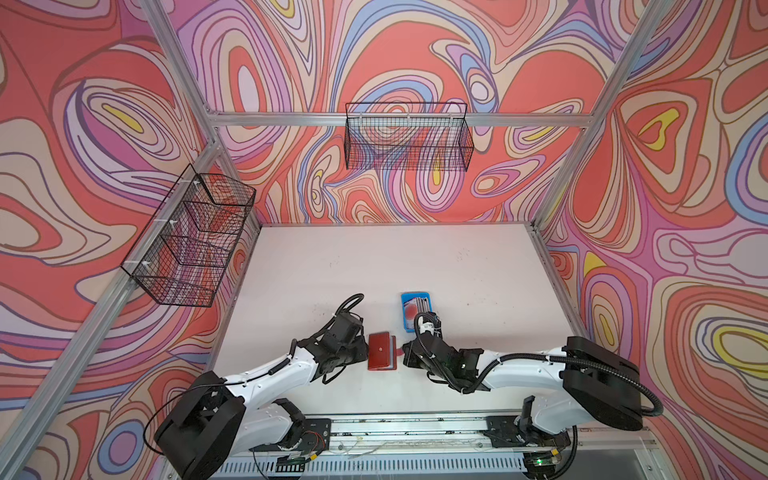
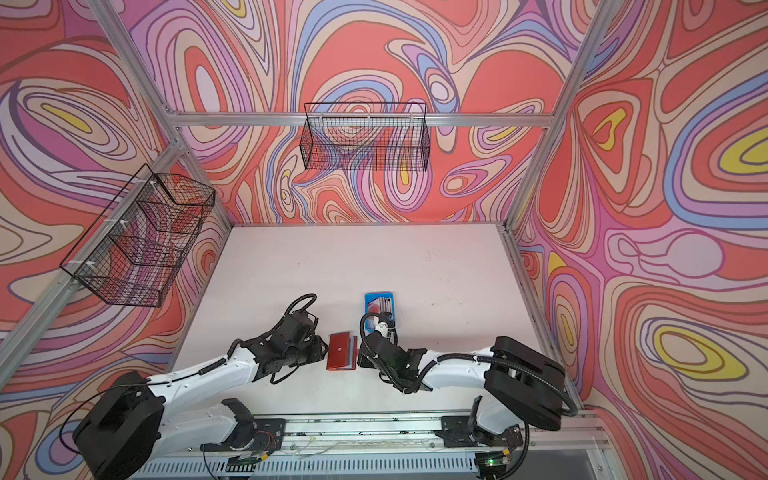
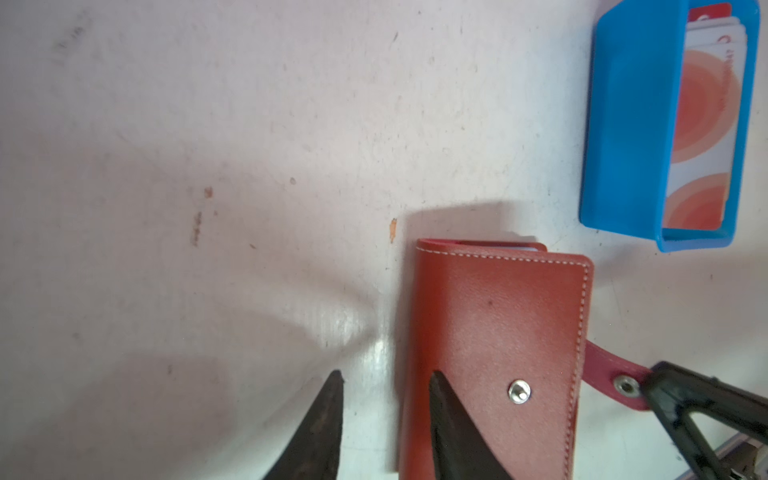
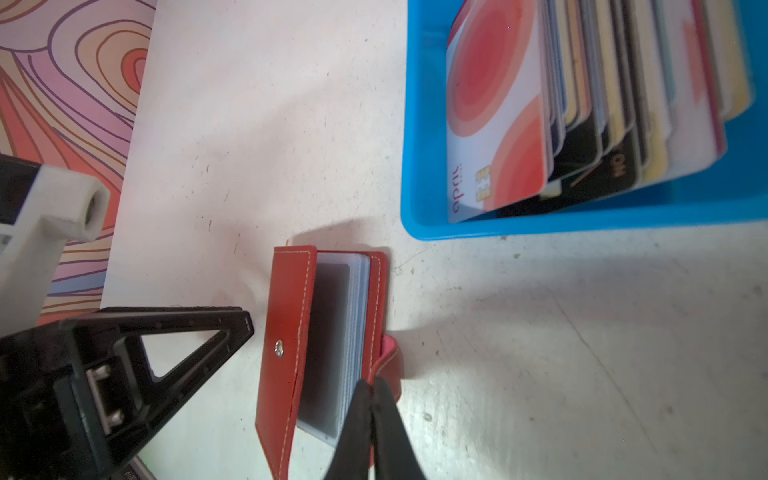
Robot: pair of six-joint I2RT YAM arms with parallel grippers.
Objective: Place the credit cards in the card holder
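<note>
The holder (image 1: 381, 351) lies on the table (image 1: 415, 257) between the 2 arms, with the tray (image 4: 582, 227) just beyond it. Its cover (image 4: 286, 332) is raised a little, so the clear sleeves (image 4: 353, 316) show in the right wrist view. The cards (image 4: 498, 104) lean in 1 tight stack in the tray. I see none in the holder.

The right gripper (image 4: 371, 384) has its fingers pressed together on the strap (image 4: 390, 353), out past the holder's free edge. The left gripper (image 3: 385, 374) has its fingers apart, 1 over the cover and 1 over bare table, with the spine edge between them. They do not look clamped on it. I cannot tell whether the finger over the cover touches it.

The main risk is probably the strap. It is thin and smooth, and only its end is pinched, so a pull could slide it out and let the cover drop shut. The holder looks light, and the left fingers do not pin it, so the same pull may drag the whole holder across the table, perhaps against the tray. If the left fingers close while the cover is this low, they may clamp cover and sleeves together. The cards are packed close, so a later pick may lift 2 at once.
</note>
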